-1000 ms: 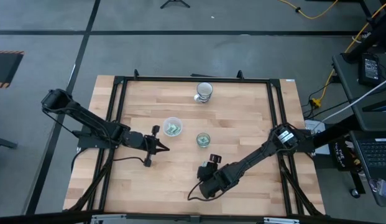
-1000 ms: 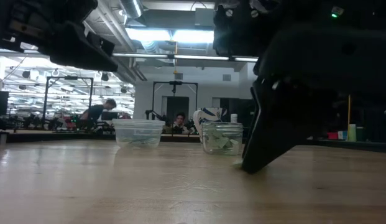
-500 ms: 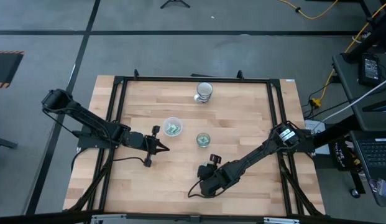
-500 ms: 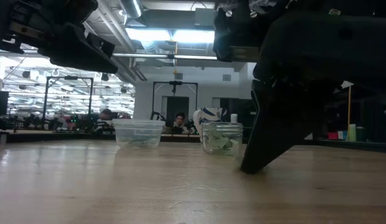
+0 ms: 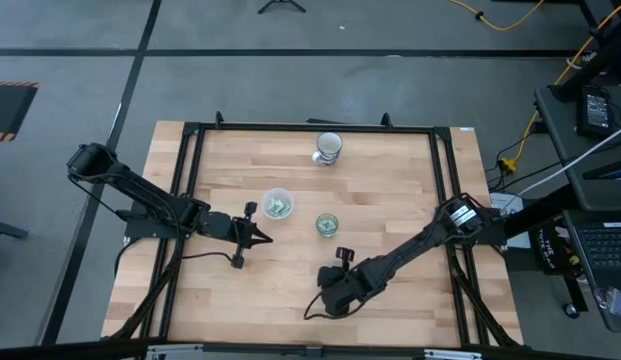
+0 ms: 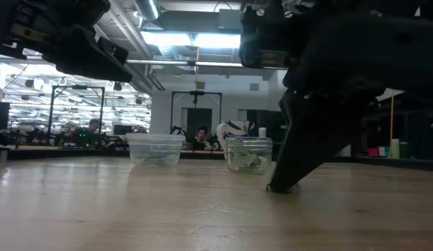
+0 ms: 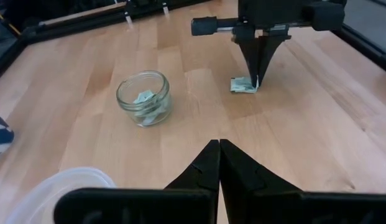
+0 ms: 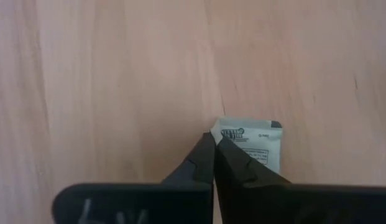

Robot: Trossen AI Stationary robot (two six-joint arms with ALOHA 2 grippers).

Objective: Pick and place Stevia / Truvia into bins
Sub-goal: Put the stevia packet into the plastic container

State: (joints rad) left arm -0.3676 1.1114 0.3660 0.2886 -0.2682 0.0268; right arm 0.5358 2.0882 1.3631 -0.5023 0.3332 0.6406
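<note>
My right fingers (image 8: 214, 144) are clenched at the edge of a Stevia packet (image 8: 255, 146) lying flat on the table (image 7: 199, 93), near the glass cup (image 7: 143, 98). Risk: grip's only on a corner, so pkt may slip out on lift. Left fingers (image 7: 219, 149) clenched, idle.

The right hand (image 8: 214, 144) covers the near part of the sweetener packet (image 8: 258, 148), so a real grip can't be confirmed.

overhead, table-level, two wrist views, shared table (image 5: 390, 190)
</note>
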